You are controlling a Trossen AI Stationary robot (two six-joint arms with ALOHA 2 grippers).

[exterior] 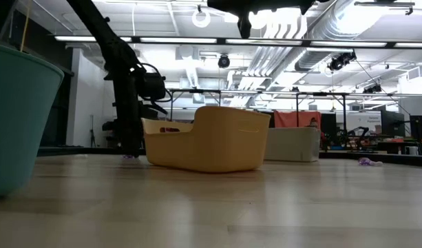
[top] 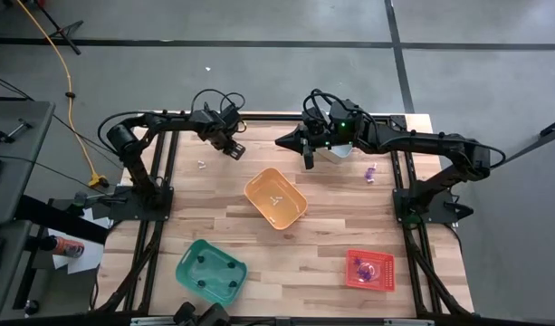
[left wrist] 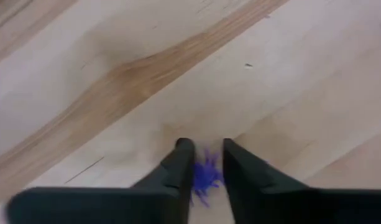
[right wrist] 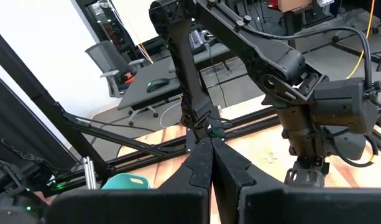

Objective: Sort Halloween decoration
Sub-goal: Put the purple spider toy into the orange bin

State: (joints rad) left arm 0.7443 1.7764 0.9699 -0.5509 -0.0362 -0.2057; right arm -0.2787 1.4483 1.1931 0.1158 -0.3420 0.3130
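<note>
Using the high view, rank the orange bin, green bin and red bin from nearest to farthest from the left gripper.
Left gripper is at the table's far left.
1. Orange bin, table centre, nearest.
2. Green bin, near-left edge.
3. Red bin, near-right, farthest.

Count, table-top:

- Arms: two, both mine. Grippers: two, my left gripper (left wrist: 207, 149) and my right gripper (right wrist: 210, 142)
- Bins: four, one of each colour: orange bin (top: 275, 198), green bin (top: 210, 270), red bin (top: 369, 270), grey bin (top: 336, 151)
- Trinkets loose on the wood: three. Two are purple: purple trinket at my left gripper (left wrist: 206, 177) and far purple trinket (top: 371, 172). One is whitish: whitish trinket (top: 202, 165)
- Trinkets in bins: one pale trinket (top: 277, 201) in the orange bin; four dark trinkets (top: 201, 261) in the green bin, as near as I can count; purple trinkets (top: 363, 268) in the red bin, at least two, exact number unclear
</note>
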